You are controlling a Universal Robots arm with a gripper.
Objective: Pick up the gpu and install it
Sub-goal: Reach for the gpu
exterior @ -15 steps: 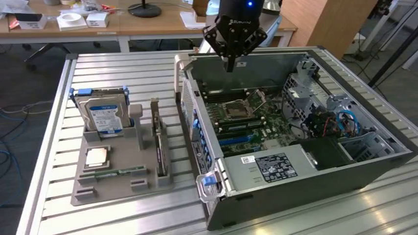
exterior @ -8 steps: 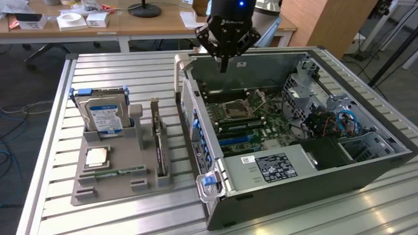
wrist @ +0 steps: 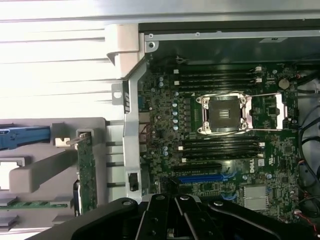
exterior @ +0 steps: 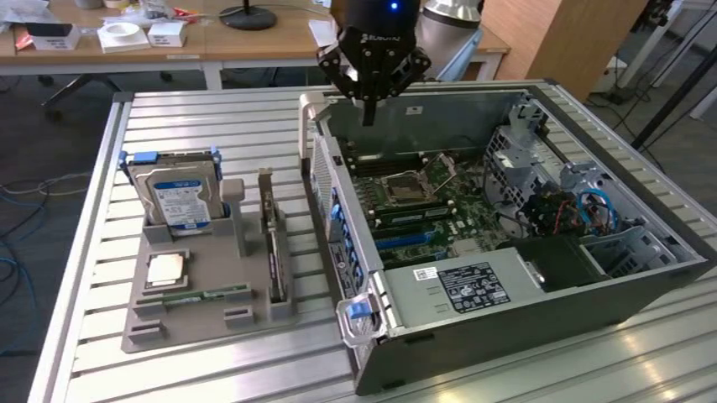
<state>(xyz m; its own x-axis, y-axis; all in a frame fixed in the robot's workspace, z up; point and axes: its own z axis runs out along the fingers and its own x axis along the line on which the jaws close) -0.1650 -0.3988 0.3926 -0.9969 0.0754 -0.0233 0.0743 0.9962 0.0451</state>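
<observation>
The claw [exterior: 368, 113] hangs pressed together, empty, above the left part of the open computer case [exterior: 538, 336], laid on its side so its motherboard [exterior: 448, 210] faces up. The gpu [exterior: 274, 260] stands on edge in the grey holder [exterior: 151, 323] at the exterior view's left, top edge free for gripping.

Closed hand [exterior: 368, 116], tips downward.

Colours logged: the end effector [exterior: 368, 113] was black; the gpu [exterior: 277, 262] was near-black with a pale metal bracket. The hard drive [exterior: 177, 201] was silver under a blue-and-white label. The holder [exterior: 146, 329] was plain grey; the counter [exterior: 191, 126] was pale grey, striped by parallel ribs. The motherboard [exterior: 448, 214] was green, with a blue slot [wrist: 200, 178].
</observation>
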